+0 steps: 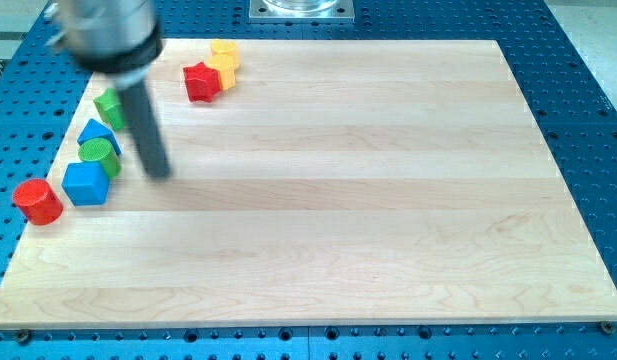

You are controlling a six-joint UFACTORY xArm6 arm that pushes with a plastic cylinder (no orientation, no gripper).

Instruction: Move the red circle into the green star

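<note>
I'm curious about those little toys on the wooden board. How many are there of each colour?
Red: 2, a cylinder and a star-like block
Green: 2, a cylinder and a block behind the rod
Blue: 2, a cube and a block
Yellow: 2
Total: 8

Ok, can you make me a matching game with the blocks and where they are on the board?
Things:
1. red circle
2. yellow blocks
3. blue cube
4. my tip

Places:
A. just to the view's right of the green cylinder
B. nearest the view's top, touching the red star
C. farthest to the view's left, by the board's edge
D. between the red circle and the green cylinder

Pairs: 1-C, 2-B, 3-D, 4-A
</note>
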